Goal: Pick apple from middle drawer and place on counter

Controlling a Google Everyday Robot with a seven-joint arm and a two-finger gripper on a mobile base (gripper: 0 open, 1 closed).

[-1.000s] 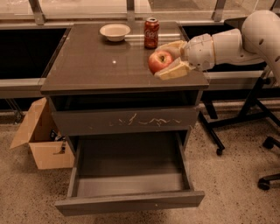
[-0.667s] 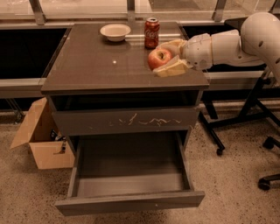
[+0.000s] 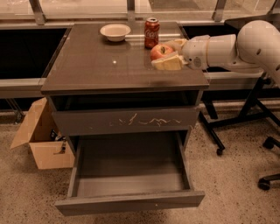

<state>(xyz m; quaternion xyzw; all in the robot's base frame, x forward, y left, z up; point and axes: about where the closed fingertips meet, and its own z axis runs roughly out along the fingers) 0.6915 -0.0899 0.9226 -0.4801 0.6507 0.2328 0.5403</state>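
Carried farther over the counter [image 3: 96, 65], end effector [image 3: 169, 54] grips apple [image 3: 160, 51].

- Speckled beige floor [image 3: 236, 188], warm light.
- Open cardboard box [image 3: 41, 142] on floor, left (flaps up).
- Black stand legs [image 3: 211, 133] w/ casters, right.
- 3 metal posts [image 3: 131, 6] along top.
- Gripper [image 3: 162, 53] upper right of centre.

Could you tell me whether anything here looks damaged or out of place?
The upper drawer front bears white scratch marks, and the middle drawer hangs open, empty. The gripper holds the apple at the right side of the counter.
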